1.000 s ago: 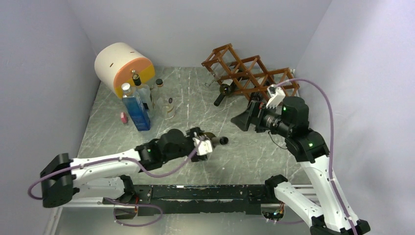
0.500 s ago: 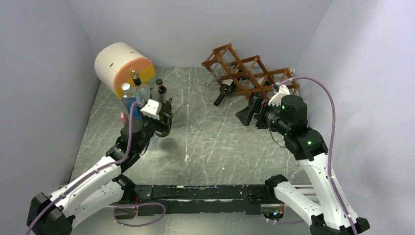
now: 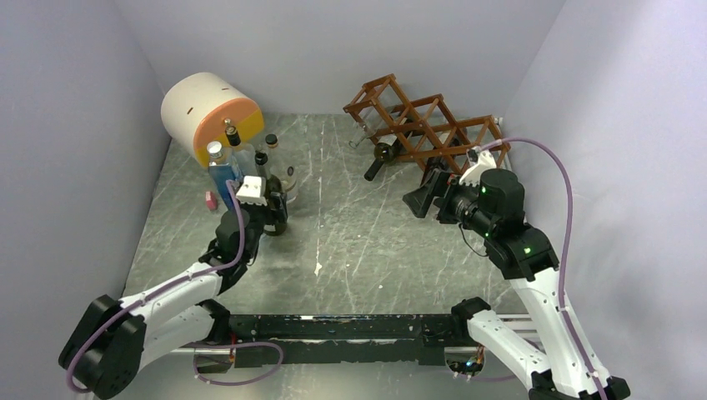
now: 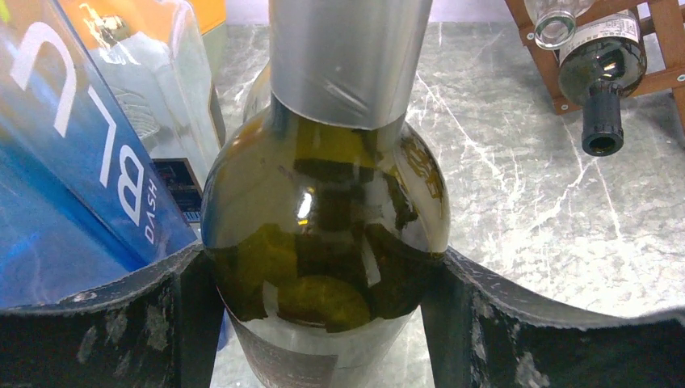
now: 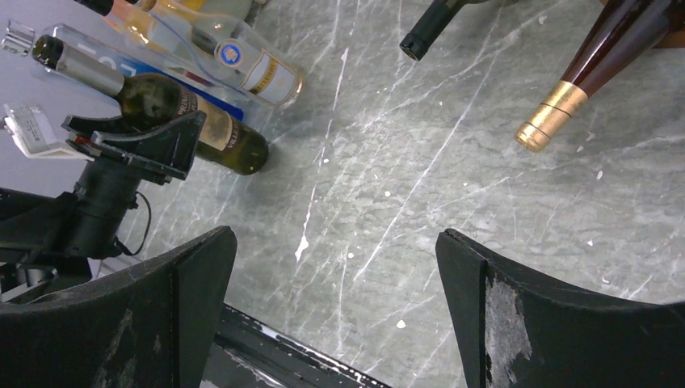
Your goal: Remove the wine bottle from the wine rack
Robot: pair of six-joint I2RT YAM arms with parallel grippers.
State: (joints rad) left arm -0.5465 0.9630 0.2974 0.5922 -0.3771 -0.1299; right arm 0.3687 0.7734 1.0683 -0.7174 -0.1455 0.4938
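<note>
My left gripper (image 4: 319, 255) is shut on a dark green wine bottle (image 4: 323, 202) with a silver foil neck. It holds the bottle upright at the back left of the table (image 3: 375, 250), its base (image 5: 246, 155) at or just above the marble. The wine rack (image 3: 425, 125) stands at the back right, and another dark bottle (image 3: 379, 158) lies in it, neck pointing out. A gold-foiled bottle neck (image 5: 565, 93) also pokes from the rack. My right gripper (image 5: 333, 236) hangs open in front of the rack with nothing between its fingers.
A white-and-orange cylinder (image 3: 208, 112) sits at the back left. Close beside the held bottle stand a tall blue bottle (image 4: 73, 162), clear bottles (image 5: 242, 61) and a small pink thing (image 3: 211, 200). Purple-grey walls close in on three sides.
My left arm has swung from the table's middle to the back left with the wine bottle, turning it upright beside the bottle cluster. My right gripper has edged slightly nearer.
</note>
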